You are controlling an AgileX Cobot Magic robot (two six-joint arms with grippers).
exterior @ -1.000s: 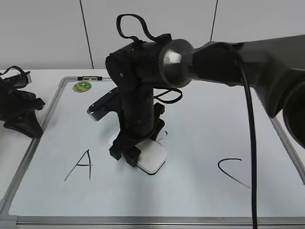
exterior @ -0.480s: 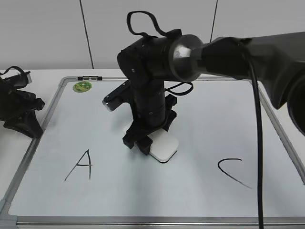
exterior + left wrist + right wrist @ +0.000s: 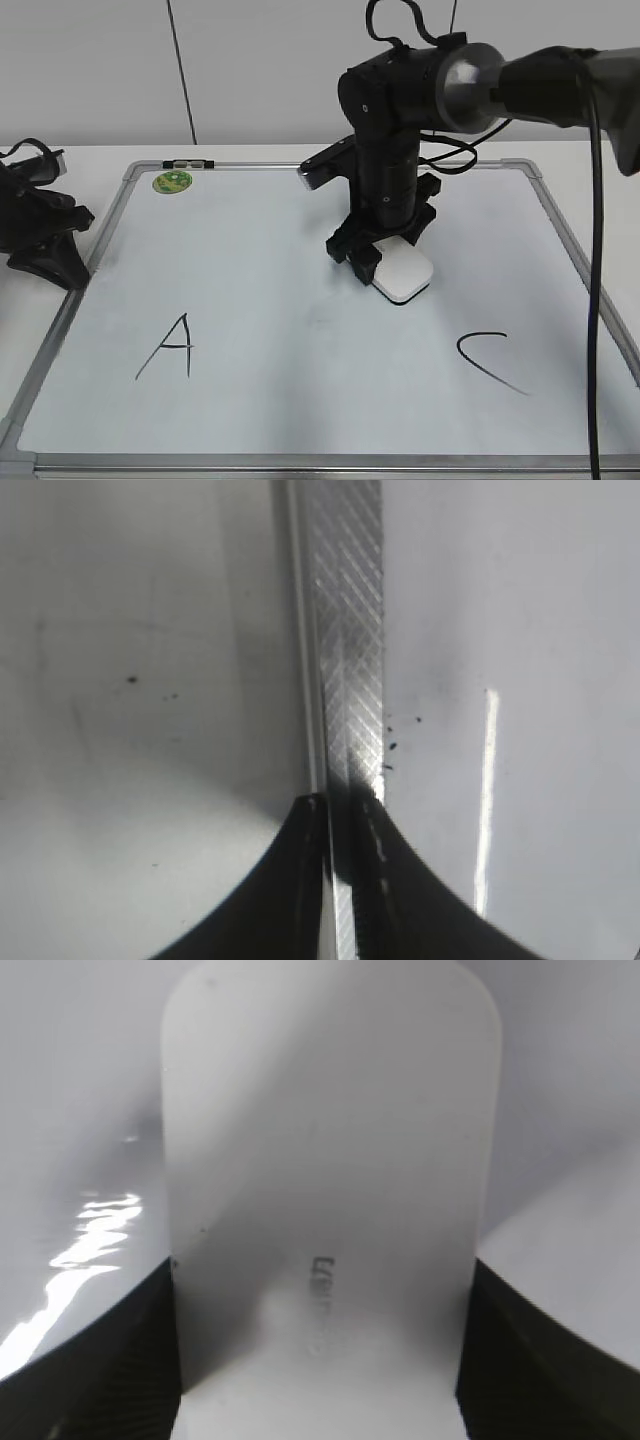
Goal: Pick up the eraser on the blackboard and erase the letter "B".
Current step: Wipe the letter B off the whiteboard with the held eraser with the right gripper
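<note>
gripping a white round-cornered eraser (image 3: 403, 275) flat on the blackboard (image 3: 250, 400)

We see the eraser (image 3: 330, 1190) filling most of the right wrist view, white and smooth, rounded corners at its far end. Faint grey lettering sits on its top, low and near the middle; we can't read it. The right gripper (image 3: 320, 1360) clamps it from both sides: dark ribbed fingers (image 3: 100, 1370) press against its left and right long edges at the bottom of the view. Under and around it lies the blackboard (image 3: 80, 1080), a glossy white surface with a bright glare streak at left. No desk edge shows here.
</note>
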